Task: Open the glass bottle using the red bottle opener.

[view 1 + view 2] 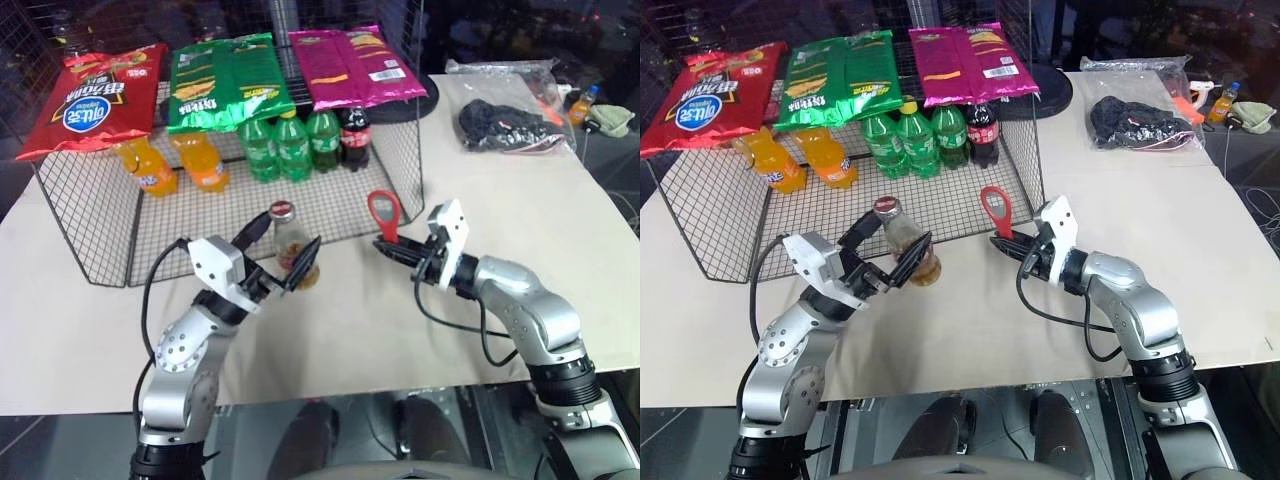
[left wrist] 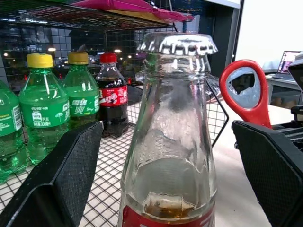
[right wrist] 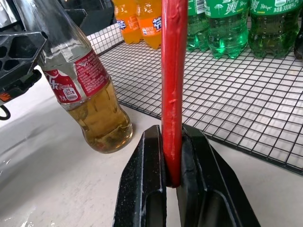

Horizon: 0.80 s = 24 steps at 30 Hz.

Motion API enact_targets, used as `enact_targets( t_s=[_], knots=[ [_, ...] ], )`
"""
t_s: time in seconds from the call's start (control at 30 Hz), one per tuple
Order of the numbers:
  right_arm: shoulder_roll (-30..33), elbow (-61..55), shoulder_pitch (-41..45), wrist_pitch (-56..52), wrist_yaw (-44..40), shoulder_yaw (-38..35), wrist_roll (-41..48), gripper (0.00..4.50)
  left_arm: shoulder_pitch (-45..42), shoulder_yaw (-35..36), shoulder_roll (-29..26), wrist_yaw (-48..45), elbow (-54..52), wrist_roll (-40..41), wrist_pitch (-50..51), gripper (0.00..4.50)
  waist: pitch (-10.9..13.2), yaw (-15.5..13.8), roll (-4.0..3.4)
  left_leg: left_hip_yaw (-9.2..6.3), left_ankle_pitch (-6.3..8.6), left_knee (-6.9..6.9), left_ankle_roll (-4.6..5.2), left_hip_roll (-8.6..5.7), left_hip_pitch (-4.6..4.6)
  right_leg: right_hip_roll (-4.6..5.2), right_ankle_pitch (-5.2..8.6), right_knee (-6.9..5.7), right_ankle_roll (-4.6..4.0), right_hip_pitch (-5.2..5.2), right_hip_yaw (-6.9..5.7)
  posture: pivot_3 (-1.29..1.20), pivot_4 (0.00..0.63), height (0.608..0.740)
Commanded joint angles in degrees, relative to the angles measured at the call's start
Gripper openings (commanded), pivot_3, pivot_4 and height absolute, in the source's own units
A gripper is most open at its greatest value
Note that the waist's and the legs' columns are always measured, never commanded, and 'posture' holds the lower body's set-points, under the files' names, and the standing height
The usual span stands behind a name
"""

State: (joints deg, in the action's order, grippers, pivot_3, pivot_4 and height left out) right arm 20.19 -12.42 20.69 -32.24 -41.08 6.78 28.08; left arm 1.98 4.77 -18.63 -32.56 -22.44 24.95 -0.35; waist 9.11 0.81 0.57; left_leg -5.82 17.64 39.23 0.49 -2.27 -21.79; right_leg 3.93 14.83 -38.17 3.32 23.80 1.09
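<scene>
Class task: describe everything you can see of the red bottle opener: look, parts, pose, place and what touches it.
The opener is flat, glossy red, with a rounded ring head and oval hole. It stands upright, head up, its handle clamped between the right gripper's black fingers. It hangs above the table beside the wire rack, apart from the capped glass bottle.

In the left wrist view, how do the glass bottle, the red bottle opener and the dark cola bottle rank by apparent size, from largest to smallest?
1. glass bottle, the nearest thing, so nearness enlarges it.
2. dark cola bottle.
3. red bottle opener, partly hidden below.
The last two look nearly alike; their order is unsure.
</scene>
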Motion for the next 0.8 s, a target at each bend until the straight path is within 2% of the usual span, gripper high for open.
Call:
enact_targets(
  t_s=[0.03,0.8],
  knots=[
    [0.08,-0.61,0.53,1.35,-0.90,-0.49,0.02,0.00,-0.31,0.72,-0.06,0.15,-3.34,0.54,-1.18,4.49,0.00,0.00,0.00,0.00,0.00,0.00,0.00,0.00,0.00,0.00,0.00,0.00,0.00,0.00,0.00,0.00,0.150,0.740],
    [-0.14,2.89,3.20,2.66,-3.66,-0.06,-1.17,0.00,0.76,-0.18,1.83,-0.71,-1.88,-0.02,-4.86,4.49,0.00,-0.01,0.00,0.00,0.00,0.00,0.00,0.00,0.00,0.00,0.00,0.02,0.00,-0.01,0.00,0.00,0.150,0.740]
  ],
)
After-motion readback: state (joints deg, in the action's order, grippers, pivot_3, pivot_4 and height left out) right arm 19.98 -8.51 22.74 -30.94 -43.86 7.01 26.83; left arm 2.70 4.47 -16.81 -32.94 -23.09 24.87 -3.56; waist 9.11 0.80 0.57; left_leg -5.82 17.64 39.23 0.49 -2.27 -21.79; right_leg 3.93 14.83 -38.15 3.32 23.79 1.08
